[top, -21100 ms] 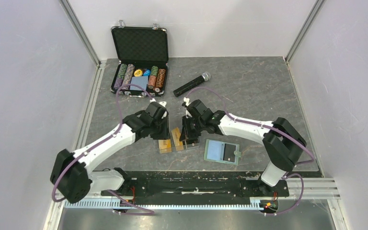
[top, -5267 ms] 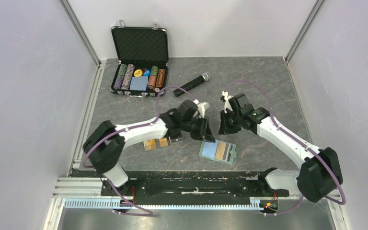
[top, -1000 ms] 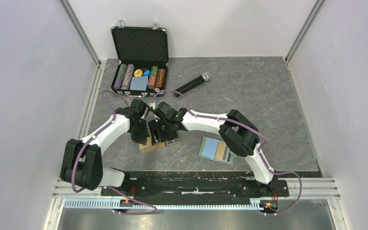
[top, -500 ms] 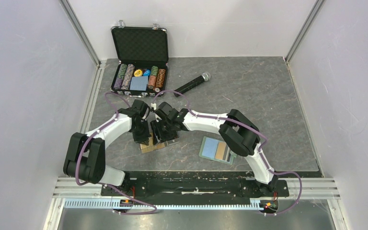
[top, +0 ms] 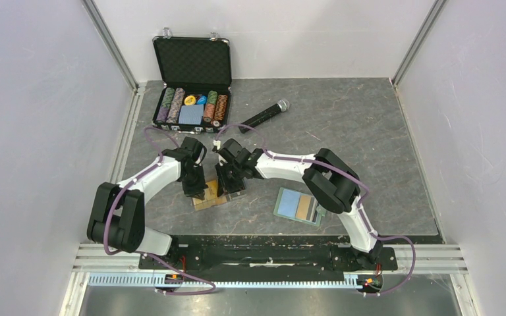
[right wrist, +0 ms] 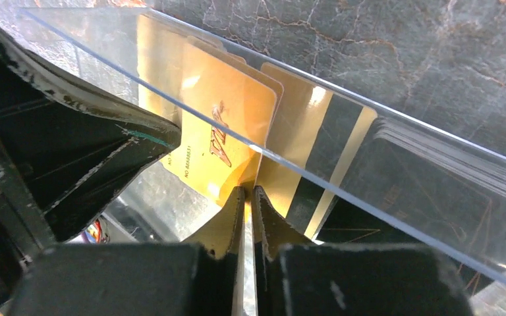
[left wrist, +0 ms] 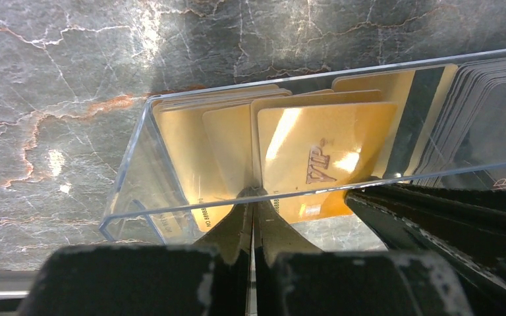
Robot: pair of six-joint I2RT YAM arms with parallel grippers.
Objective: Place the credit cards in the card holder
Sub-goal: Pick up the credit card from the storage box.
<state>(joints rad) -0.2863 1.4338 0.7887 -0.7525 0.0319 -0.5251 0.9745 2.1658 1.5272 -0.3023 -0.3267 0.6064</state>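
One gold card (right wrist: pixel 224 131) pinched in right gripper (right wrist: pixel 245 194).

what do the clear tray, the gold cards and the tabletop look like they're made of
tray: rigid clear plastic, probably acrylic; see-through walls, bright edges.
gold cards: glossy plastic with a metallic gold finish; glare patches across the faces.
tabletop: polished dark marble look with pale veins; real stone or printed laminate, cannot tell.

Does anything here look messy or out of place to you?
Yes. The gold cards in the clear tray are not squared up: they overlap, fanned sideways at slightly different angles, with the VIP card skewed in front. The black cards beside them sit in a neat stack. Nothing looks spilled or damaged.
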